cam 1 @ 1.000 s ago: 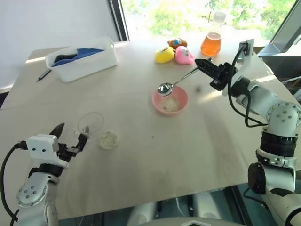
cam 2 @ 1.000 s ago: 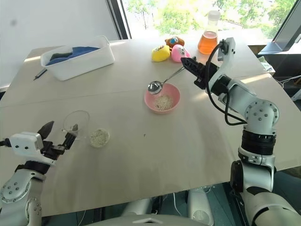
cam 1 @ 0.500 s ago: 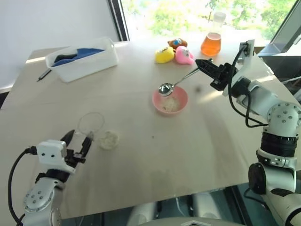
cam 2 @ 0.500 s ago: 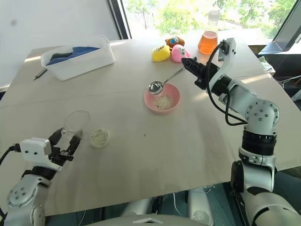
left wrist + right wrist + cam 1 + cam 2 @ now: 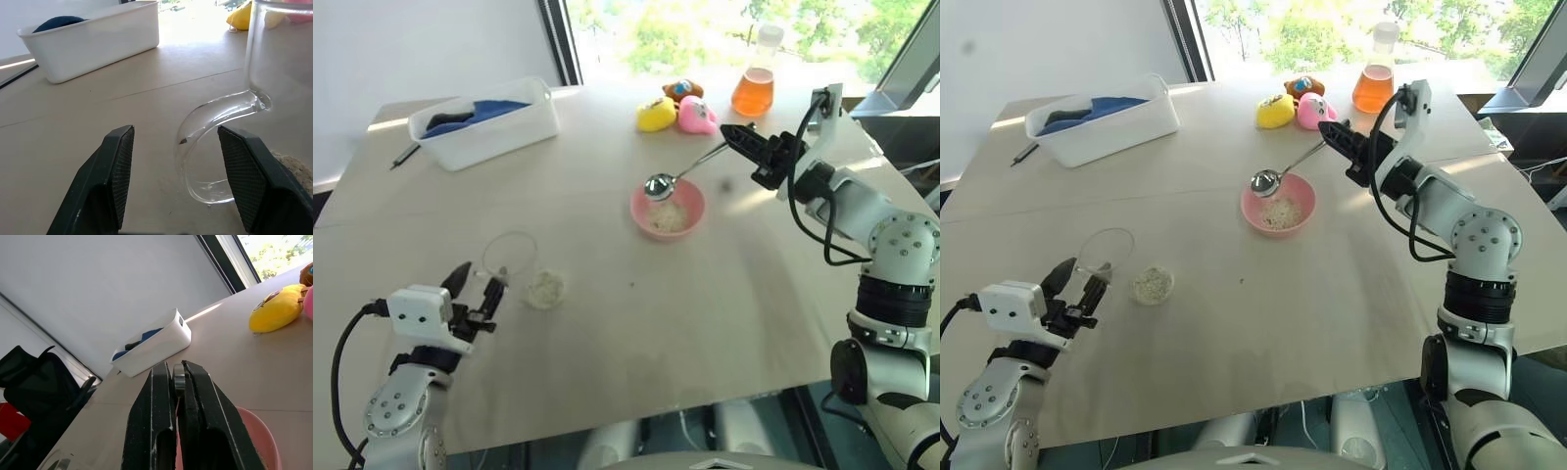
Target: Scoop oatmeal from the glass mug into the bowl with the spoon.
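White arms (image 5: 862, 201), black cables, black-fingered grippers

We find no readable text, labels, brands or nos. anywhere. The white tub (image 5: 489, 122), the flask of orange liquid (image 5: 753, 86), the pink bowl (image 5: 668, 210) and the glass mug (image 5: 507, 259) all look plain. The toys (image 5: 677, 110) carry face-like markings, but no letters we can make out.

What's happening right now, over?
Left end effector open around glass mug handle. Right end effector shut on spoon, above bowl. Oatmeal inside mug.
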`<action>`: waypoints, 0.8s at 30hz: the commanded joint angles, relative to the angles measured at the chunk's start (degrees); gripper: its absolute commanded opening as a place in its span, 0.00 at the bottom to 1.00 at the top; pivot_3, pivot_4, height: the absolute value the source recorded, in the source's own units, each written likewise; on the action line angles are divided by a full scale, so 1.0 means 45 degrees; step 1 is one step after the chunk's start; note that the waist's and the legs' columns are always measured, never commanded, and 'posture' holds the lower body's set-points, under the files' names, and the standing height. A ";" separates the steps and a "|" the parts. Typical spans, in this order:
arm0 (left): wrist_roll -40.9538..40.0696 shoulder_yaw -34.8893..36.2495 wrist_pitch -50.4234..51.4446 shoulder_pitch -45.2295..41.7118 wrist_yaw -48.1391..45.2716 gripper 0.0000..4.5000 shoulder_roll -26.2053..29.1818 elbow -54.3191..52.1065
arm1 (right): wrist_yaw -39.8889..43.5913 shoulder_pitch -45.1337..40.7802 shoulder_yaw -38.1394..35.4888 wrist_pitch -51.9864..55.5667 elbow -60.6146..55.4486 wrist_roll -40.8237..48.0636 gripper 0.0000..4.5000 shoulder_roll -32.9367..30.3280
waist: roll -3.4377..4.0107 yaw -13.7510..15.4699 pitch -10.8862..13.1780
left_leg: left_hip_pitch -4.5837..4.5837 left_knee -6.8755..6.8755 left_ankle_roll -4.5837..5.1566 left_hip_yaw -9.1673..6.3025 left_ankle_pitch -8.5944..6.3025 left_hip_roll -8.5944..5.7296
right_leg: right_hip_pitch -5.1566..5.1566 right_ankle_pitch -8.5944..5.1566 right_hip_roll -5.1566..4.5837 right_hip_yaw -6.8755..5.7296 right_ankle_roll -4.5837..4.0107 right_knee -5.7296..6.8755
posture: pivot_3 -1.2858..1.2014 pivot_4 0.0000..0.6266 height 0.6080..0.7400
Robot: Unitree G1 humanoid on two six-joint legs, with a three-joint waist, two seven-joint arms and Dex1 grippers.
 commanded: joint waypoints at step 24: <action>0.1069 -0.2369 0.1947 -0.4876 0.0884 0.01 0.0848 0.0872 | 0.0579 -0.2179 0.0320 -0.0030 -0.0115 0.0148 0.00 0.0223 | 0.0001 -0.0018 -0.0001 | -0.0007 0.0021 -0.0001 -0.0005 0.0002 -0.0006 | -0.0007 0.0001 0.0000 -0.0009 0.0001 0.0025 | 0.52 0.24 1.00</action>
